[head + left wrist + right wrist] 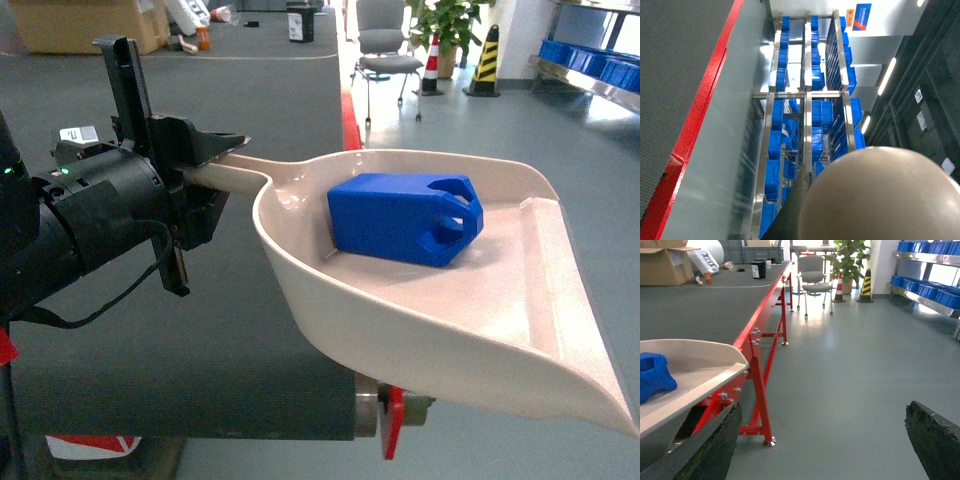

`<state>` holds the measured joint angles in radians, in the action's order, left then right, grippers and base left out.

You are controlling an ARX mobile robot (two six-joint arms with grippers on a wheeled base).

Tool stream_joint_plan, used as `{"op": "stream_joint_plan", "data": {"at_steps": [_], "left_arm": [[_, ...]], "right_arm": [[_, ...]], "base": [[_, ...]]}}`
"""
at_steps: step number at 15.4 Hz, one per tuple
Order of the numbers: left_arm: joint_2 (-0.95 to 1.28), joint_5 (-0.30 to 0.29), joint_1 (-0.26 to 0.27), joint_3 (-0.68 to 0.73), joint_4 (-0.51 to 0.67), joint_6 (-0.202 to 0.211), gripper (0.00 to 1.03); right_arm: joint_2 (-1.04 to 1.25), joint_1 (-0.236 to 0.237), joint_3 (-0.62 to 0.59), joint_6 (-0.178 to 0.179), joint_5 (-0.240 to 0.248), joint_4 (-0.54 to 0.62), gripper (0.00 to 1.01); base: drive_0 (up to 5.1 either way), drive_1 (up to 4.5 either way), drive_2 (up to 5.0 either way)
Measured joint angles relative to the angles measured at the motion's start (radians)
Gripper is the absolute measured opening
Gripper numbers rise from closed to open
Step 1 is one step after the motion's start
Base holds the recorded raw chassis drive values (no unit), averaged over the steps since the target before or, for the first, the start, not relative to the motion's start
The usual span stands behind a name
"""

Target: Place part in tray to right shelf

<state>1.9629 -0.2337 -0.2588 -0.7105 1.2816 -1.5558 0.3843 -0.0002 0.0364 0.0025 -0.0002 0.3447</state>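
Note:
The cream tray (480,320) hangs in the air in front of me, and my left gripper (205,160) is shut on its handle (235,172). The blue part (403,217) lies inside the tray on its side. In the left wrist view the tray's underside (880,200) fills the lower right. The right wrist view shows the tray (700,370) and part (654,375) at the left. My right gripper (823,410) is open over the floor, holding nothing. The right shelf (590,65), steel with blue crates, stands far off at the upper right.
A long red-framed table with a dark belt (250,90) runs under and behind the tray. A chair (385,45), a striped cone (487,60) and a plant stand beyond. Grey floor (850,355) stretches toward the steel rack (925,287). Racks of blue crates (807,110) show in the left wrist view.

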Motion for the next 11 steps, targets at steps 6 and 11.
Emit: {"op": "stream_joint_plan", "data": {"at_steps": [6, 11], "left_arm": [[0.0, 0.0, 0.0, 0.0, 0.0, 0.0, 0.13], [0.0, 0.002, 0.001, 0.0, 0.0, 0.0, 0.13]], "right_arm": [[0.0, 0.0, 0.0, 0.0, 0.0, 0.001, 0.98], [0.0, 0.0, 0.0, 0.0, 0.0, 0.002, 0.98]], "base": [[4.8, -1.75, -3.0], [4.8, -2.87, -2.0]]}}
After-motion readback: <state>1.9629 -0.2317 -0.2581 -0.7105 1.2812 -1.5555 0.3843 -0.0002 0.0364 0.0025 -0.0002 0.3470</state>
